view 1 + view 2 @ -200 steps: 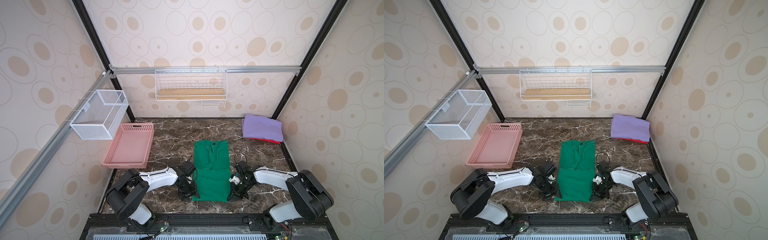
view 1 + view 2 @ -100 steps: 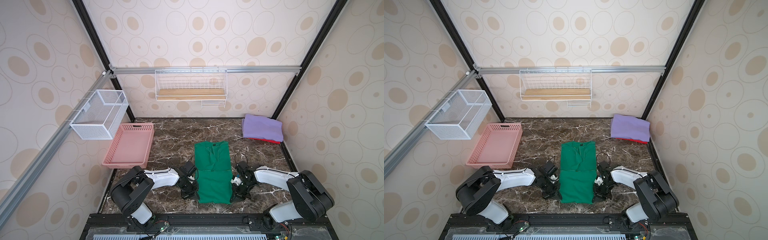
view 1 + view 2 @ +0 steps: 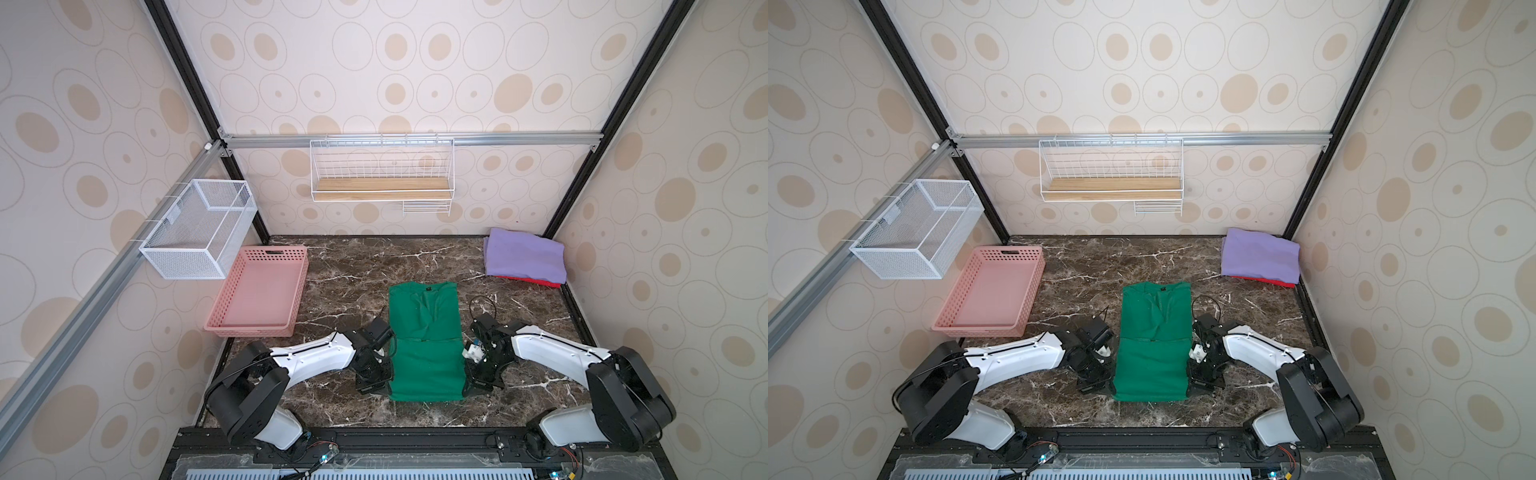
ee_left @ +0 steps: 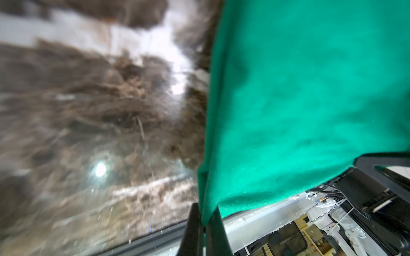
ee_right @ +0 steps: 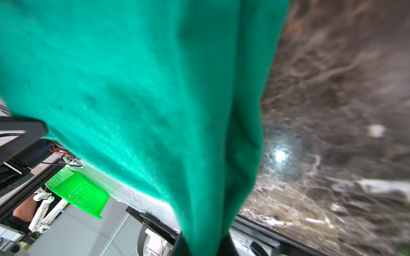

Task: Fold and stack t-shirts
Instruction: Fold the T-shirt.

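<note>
My left gripper and right gripper each pinch a near corner of the green t-shirt, keeping its hem taut for an even fold toward the collar.

A robotics lab cell dressed as a home was indicated: patterned wallpaper panels were held in black frame posts, a wire shelf was hung from an aluminium rail, two robot arms were mounted beside a marble-look tabletop, and a tiled floor was seen beyond the edge.
</note>
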